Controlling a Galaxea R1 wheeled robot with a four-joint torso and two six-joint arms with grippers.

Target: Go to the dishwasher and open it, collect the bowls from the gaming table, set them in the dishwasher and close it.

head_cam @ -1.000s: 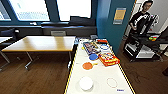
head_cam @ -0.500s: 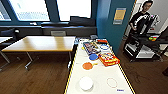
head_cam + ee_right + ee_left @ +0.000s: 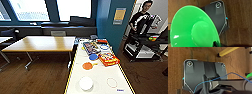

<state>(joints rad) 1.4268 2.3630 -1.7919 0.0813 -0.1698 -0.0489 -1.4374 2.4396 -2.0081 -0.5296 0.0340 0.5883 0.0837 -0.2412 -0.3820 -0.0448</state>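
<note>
Right wrist view: green bowl (image 3: 193, 27), large, close.

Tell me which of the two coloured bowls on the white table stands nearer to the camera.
The orange bowl; the blue bowl stands just behind it, farther up the gaming table.

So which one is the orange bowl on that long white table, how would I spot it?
Find the long white table with yellow edge trim that runs away from the camera, beside the wood-topped table. About halfway along sits the small round orange plastic bowl, between the small blue bowl farther off and the white dish nearer. It is the only orange round thing there.
</note>
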